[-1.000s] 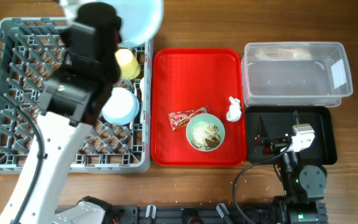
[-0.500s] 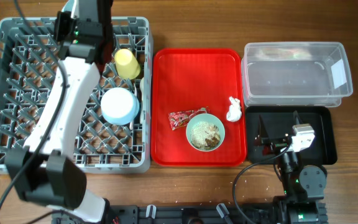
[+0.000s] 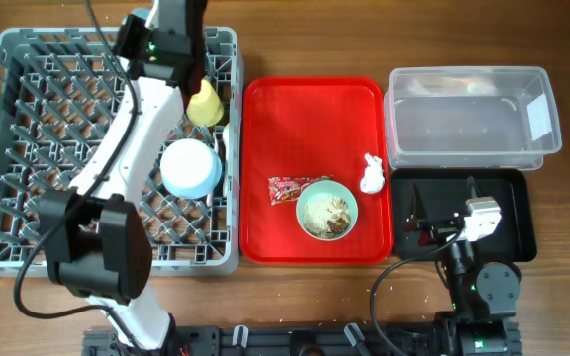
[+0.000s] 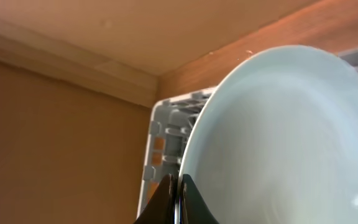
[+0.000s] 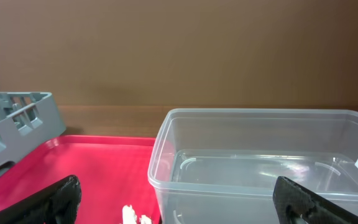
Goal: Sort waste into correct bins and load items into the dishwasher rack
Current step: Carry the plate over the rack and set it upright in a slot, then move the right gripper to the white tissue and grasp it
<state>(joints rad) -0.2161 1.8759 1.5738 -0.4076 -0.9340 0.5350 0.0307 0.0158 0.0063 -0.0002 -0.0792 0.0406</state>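
Observation:
My left gripper [image 4: 176, 194] is shut on the rim of the round pale blue plate [image 4: 278, 137] and holds it on edge over the far side of the grey-blue dishwasher rack [image 3: 28, 119]. In the overhead view the arm [image 3: 171, 44] hides the plate. A yellow cup [image 3: 204, 102] and an upturned pale blue bowl [image 3: 191, 168] sit in the rack. A second pale blue bowl [image 3: 327, 211] holding food scraps, a red wrapper [image 3: 287, 190] and a white tissue [image 3: 371, 174] lie on the red tray [image 3: 310, 109]. My right gripper [image 3: 421, 220] is open and empty over the black tray [image 3: 513, 193].
The clear tub [image 3: 468, 117] stands at the back right, behind the black tray, and fills the right wrist view [image 5: 260, 162]. The rack's corner shows behind the plate [image 4: 166, 124]. Bare wooden table lies along the front edge.
My left arm has come down from close to the camera and shifted right along the rack's far side. The plate has turned from facing up to standing on edge. The right arm has not moved.

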